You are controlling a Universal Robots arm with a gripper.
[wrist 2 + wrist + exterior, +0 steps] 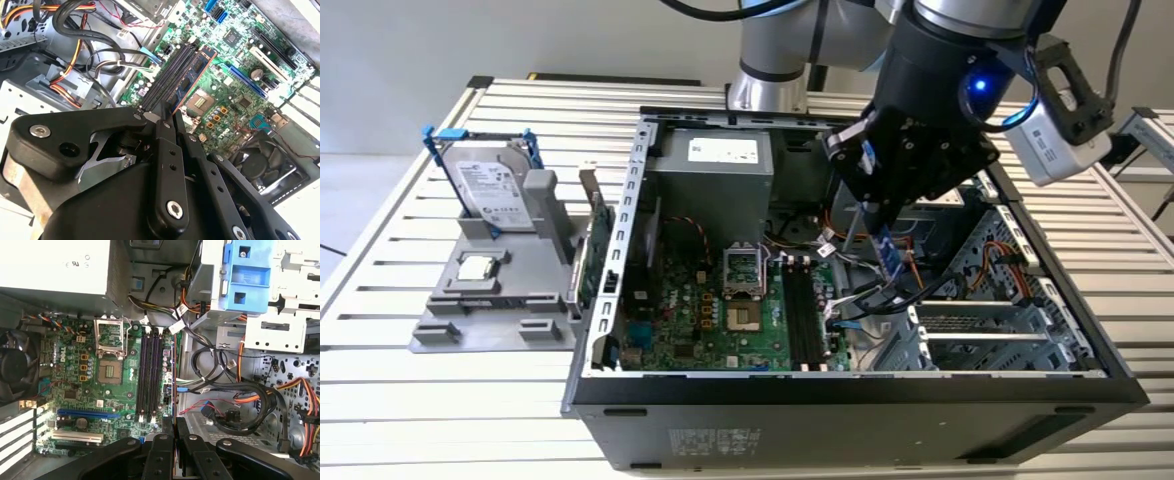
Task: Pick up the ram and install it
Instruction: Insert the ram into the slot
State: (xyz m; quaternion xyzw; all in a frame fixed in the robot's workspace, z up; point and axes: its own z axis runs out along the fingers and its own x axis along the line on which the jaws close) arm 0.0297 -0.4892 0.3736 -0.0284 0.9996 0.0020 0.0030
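Hand (882,222): pinching the ram by its upper end.
Ram (891,258): held on edge inside the open computer case (854,388), above the green board (90,375).
Memory slots (150,372): black and empty; in the first wrist view the ram hangs just beside them, toward the cables (220,390).
Case: lying on the slatted surface (400,400).

Cables (215,390) crowd beside the held ram (193,76); slots (149,375) alongside seem unobstructed.
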